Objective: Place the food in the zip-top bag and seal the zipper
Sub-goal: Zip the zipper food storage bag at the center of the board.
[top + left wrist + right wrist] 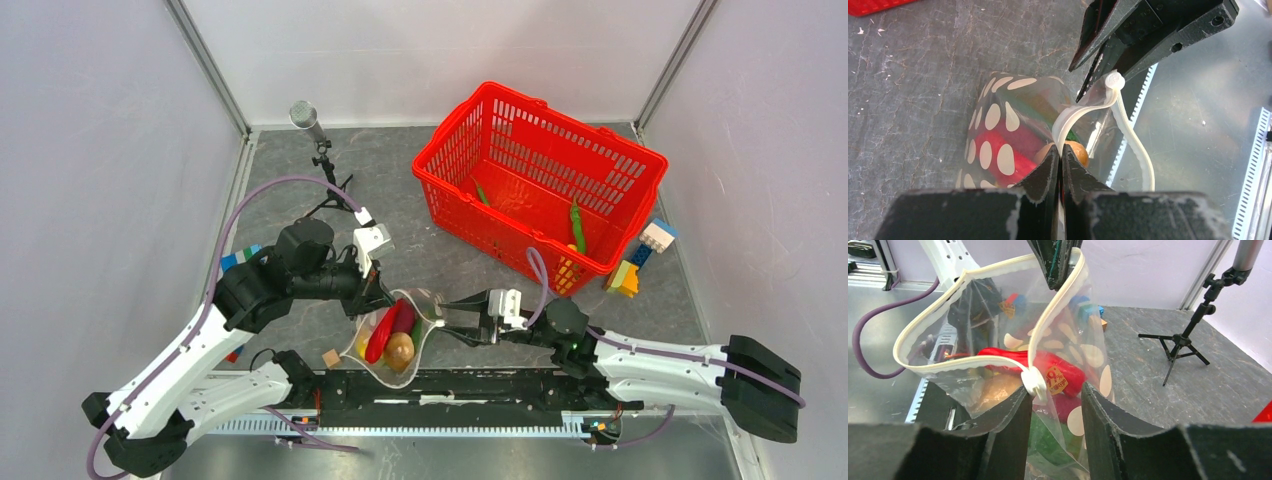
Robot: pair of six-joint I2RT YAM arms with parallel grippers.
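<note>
Top: zip-top bag (418, 300) at 6 o'clock by the arm bases (420, 385), food (385, 335) inside.
Left wrist: left gripper (1060, 150) pinched tight on zipper (1068, 116).
Right wrist: right gripper (1054, 390) fingers apart, straddling slider (1034, 381).
Bag's limp and slippery, so take the stiff slider, not the sides.

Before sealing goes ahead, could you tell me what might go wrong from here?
The right gripper, open, straddles the zipper at its end; closing off-centre could pinch only clear film. The zip-top bag gapes while the left gripper pinches the strip, so a tug might spill food. Green pods lie in the red basket; sealing now would leave them out.
</note>
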